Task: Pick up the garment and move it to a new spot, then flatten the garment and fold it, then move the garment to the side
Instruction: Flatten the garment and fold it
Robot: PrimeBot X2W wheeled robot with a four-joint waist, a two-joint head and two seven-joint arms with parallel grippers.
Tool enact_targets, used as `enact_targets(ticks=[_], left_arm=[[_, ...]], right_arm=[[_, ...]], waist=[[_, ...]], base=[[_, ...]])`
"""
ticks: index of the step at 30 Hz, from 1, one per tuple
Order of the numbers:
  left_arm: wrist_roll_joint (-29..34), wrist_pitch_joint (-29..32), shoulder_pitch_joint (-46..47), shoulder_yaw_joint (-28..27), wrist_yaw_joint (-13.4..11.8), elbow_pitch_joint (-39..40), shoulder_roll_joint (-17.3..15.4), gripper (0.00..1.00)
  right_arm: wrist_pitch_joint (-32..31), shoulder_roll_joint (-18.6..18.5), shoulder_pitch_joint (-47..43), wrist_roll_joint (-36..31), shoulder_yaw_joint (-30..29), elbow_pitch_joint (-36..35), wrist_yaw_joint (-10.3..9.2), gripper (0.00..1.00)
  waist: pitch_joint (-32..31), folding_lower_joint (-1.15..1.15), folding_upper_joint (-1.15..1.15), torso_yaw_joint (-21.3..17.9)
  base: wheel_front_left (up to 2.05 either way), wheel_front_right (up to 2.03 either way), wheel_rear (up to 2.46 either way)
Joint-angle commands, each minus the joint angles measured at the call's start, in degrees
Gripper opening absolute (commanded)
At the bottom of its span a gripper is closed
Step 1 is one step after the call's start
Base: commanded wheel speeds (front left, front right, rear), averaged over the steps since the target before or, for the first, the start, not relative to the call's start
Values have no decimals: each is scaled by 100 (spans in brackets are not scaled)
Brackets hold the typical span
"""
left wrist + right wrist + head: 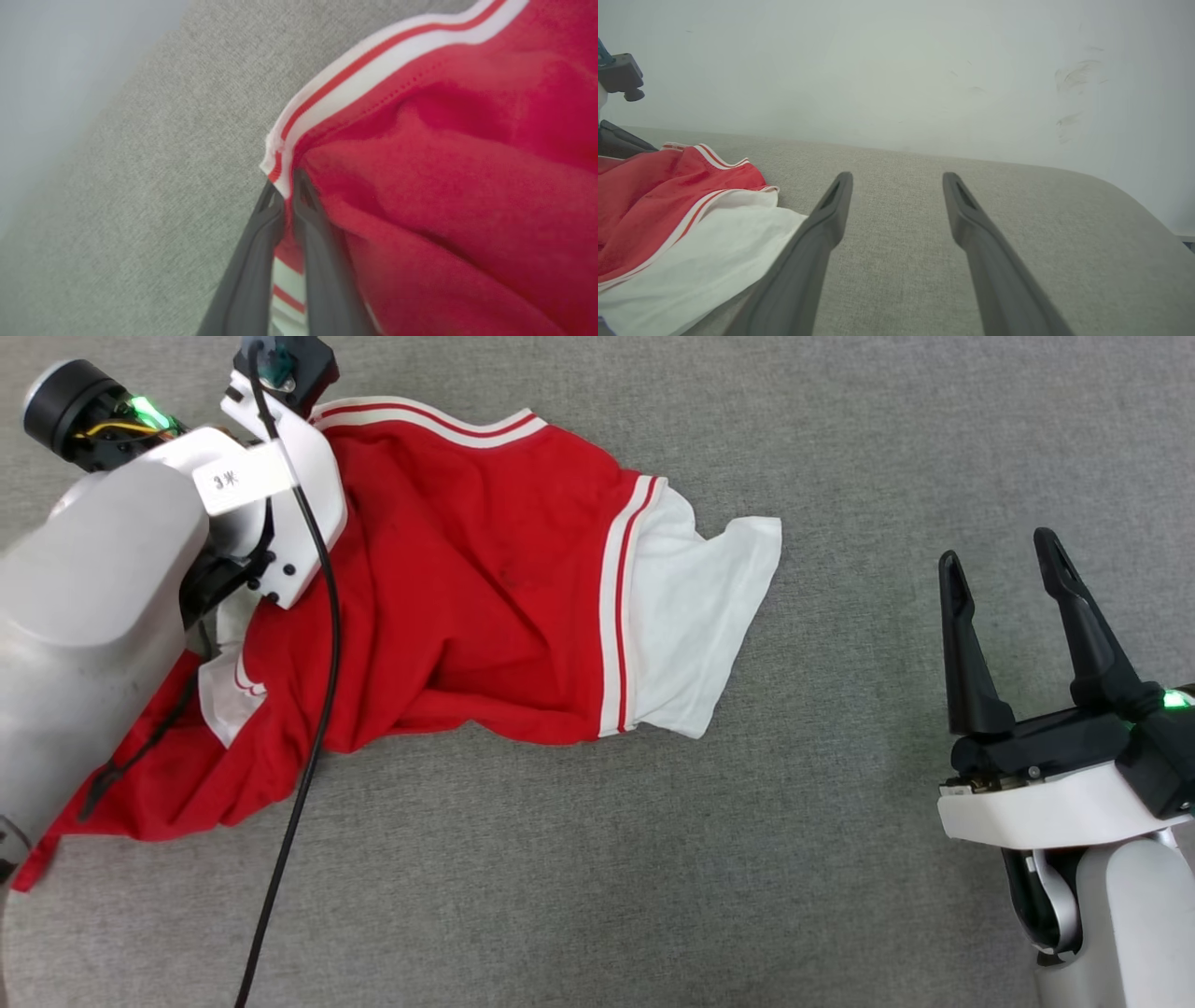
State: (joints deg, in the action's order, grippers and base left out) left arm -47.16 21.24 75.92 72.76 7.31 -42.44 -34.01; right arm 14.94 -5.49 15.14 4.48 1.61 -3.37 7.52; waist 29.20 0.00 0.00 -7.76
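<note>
Although the garment [485,569] lies rumpled rather than flat, you can see its red body spread across the grey tabletop [840,896], with folds bunched along its near edge. Your left pincer [286,186] is clamped on it. In the left wrist view the two dark fingers [250,275] stand pressed together, with the red-and-white striped trim [373,60] pinched between their tips at the corner where that trim turns. From that grip the red cloth runs off to the pincer's right. In the head view your pale left forearm [93,597] and its black cable [317,691] lie over the cloth's left part. The white sleeve [691,616] is the part nearest your right pincer [999,551], yet well apart from it, with bare tabletop between. That pincer stands wide open and holds nothing, its fingers pointing toward the pale wall [878,70]. The sleeve lies to the left of its left finger.
</note>
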Motion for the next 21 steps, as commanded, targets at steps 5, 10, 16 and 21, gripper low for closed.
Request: enact_targets(ticks=[5, 10, 16, 21], left_arm=[[267, -997, -60, -9, -65, -292, 160, 100], [349, -2241, -310, -235, -520, -345, 270, 100], [345, -3336, -758, -522, -1190, 10, 233, 100], [434, -3625, -1354, -891, -1953, 775, 27, 100]], right_arm=[[24, -83, -17, -44, 13, 0, -7, 100], [-32, -267, -98, -25, -86, 2, -7, 100], [-296, -629, 26, 72, -200, -128, -7, 100], [-659, -977, 224, 161, -155, -262, -6, 100]], waist=[[-301, 0, 0, 168], [-733, 0, 0, 399], [-1151, 0, 0, 724], [-1404, 0, 0, 956]], base=[[0, 0, 0], [0, 0, 0], [0, 0, 0], [0, 0, 0]])
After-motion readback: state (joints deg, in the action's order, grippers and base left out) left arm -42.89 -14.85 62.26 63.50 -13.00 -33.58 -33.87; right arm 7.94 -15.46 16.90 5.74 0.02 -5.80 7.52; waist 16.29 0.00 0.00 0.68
